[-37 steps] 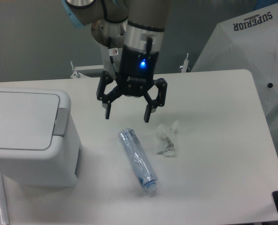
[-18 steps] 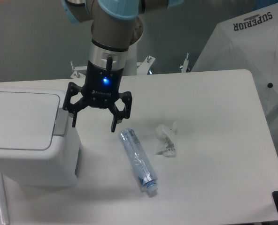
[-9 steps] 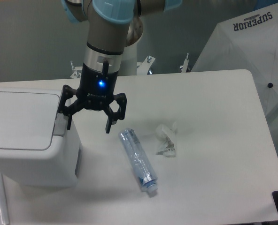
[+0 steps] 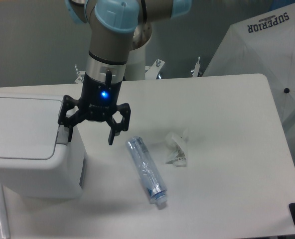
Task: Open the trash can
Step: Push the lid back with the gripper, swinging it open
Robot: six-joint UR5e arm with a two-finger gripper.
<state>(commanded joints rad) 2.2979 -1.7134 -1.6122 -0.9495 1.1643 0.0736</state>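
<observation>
Camera view from above and in front shows the pincer [image 4: 89, 131] hanging with its fingers spread wide and nothing between them, a blue light glowing on its body. Its left-hand fingertip, as seen here, sits right at the trash can's [image 4: 33, 169] right edge, over the grey latch strip [image 4: 64, 128]; whether it touches the strip I cannot tell. The other fingertip hangs off the trash can's right side, above bare tabletop [image 4: 227, 114].

The trash can stands at the left edge of the tabletop, its flat lid [image 4: 20, 127] shut and lying level. So the lid lies to the left of the pincer, and its hinge runs front to back along the side farthest from the pincer. By my reading the lid would swing up about that far edge, so the free edge to lift is the near one, on the right, by the pincer. The pincer would probably need to press the grey strip at the near edge before anything opens.

Right of the trash can a clear plastic bottle [image 4: 146, 171] lies on its side, and beyond that a crumpled scrap of clear wrapper [image 4: 177, 149], both apart from the pincer.
</observation>
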